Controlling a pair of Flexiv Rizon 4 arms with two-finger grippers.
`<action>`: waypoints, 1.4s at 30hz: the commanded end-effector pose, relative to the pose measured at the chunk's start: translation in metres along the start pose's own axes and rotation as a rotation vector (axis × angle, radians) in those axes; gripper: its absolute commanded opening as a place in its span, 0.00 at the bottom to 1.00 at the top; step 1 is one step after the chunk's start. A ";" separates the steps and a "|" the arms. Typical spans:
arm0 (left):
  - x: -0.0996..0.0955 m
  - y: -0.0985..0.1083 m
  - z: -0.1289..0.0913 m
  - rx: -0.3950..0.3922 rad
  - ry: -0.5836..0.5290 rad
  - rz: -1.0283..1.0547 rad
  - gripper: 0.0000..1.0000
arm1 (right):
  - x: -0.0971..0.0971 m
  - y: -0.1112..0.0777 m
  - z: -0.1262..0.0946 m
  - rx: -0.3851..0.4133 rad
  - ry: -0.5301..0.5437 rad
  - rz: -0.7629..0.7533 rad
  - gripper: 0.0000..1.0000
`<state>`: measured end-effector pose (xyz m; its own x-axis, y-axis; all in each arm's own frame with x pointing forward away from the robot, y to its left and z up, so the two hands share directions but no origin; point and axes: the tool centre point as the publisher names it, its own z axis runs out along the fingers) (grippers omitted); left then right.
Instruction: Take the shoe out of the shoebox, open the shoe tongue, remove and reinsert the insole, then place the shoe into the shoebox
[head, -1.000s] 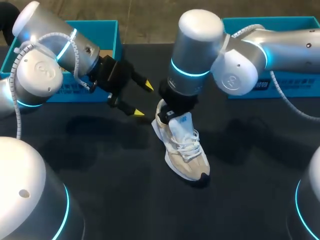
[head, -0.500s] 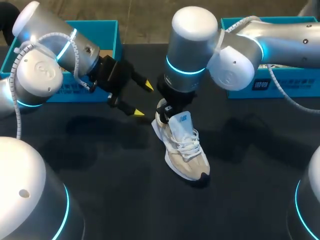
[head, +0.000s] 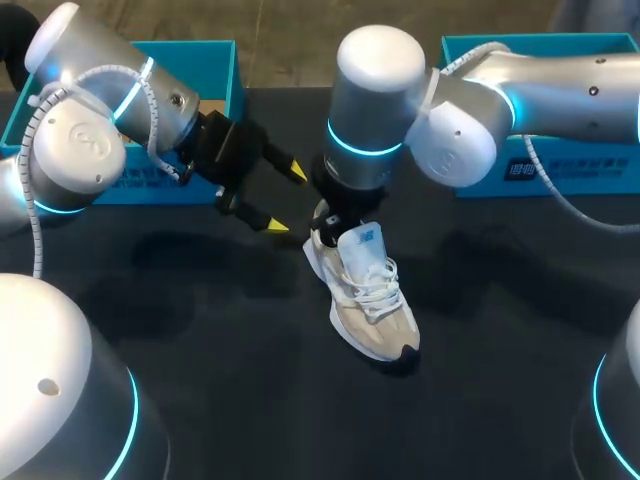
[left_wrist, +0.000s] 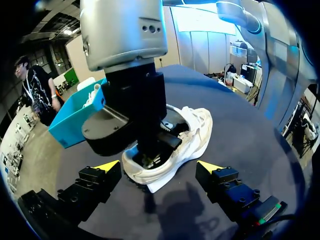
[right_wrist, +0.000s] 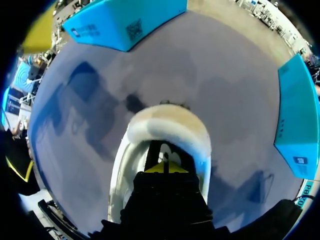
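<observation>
**Jaws: left released and empty, right down inside the shoe, clenched**

Left gripper (head: 286, 200): spread wide, holding nothing. Right gripper (right_wrist: 164, 168): plunged into the shoe (head: 368, 295) from above. It is clenched.

Progress, as far as visible:
- Shoe is out of the box and stands upright on the table (head: 200, 330), toe pointing away from both boxes. Step one looks done
- Tongue (head: 362, 246) stands up and forward over the laces, collar wide open. I'd call that step done too
- Insole: visible inside the shoe, dark with a white logo. The right wrist view shows it under the tip. My read is that removal is the step in hand and not yet finished
- Left to do: pull the insole out, put it back, then put the shoe in a box. Left shoebox (head: 215, 60) and right shoebox (head: 590, 160) sit at the far edge, both well apart from the shoe

Shoe relative to jaws:
- Right gripper goes in at the heel end, behind the raised tongue, with the collar rim all around it
- Left gripper points at the heel from the side. The shoe is ahead of the open tips, not between them. The nearer tip is just beside the heel, no contact visible
- In the left wrist view the heel lines up roughly with the gap between the tips, so a short advance would probably put it in reach to brace the shoe
</observation>
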<state>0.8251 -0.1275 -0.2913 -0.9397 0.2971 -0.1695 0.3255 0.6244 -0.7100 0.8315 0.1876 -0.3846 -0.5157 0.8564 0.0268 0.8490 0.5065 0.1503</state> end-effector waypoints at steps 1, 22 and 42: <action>0.000 0.000 0.000 -0.002 0.002 0.000 1.00 | -0.001 -0.004 -0.020 -0.023 -0.025 0.002 0.00; 0.000 0.000 0.000 -0.002 0.002 0.000 1.00 | -0.003 0.006 0.014 -0.085 -0.140 -0.041 0.00; 0.000 0.000 0.000 -0.002 0.002 0.000 1.00 | -0.008 -0.007 -0.013 -0.087 -0.145 -0.045 0.00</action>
<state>0.8255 -0.1277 -0.2915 -0.9396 0.2978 -0.1689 0.3255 0.6240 -0.7104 0.8331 0.1826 -0.3847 -0.5294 0.8405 -0.1148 0.8105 0.5411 0.2241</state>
